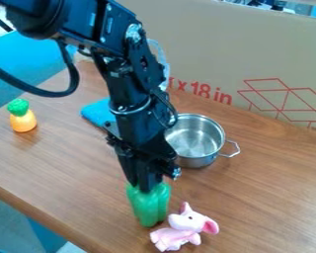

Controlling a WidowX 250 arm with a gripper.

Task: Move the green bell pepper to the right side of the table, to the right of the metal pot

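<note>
The wooden table point(253, 202) is holding everything up, and the black arm point(128, 74) is hanging over it. The metal pot point(200, 136) is sitting behind the claw point(147, 188), whose tip is meeting the green pepper's point(148, 207) top; I can't tell its opening or grip. Working it well is calling for centred, gentle pressure, clear of the pink elephant point(185, 222) resting just beside.

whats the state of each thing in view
green lobed toy pepper: upright
black two-finger gripper: pointing down, at the pepper's top
pink toy elephant: resting on brown wooden table
round silver metal pot: upright, uncovered
orange toy pineapple with green top: standing upright
blue cloth: lying flat, partly hidden
</note>
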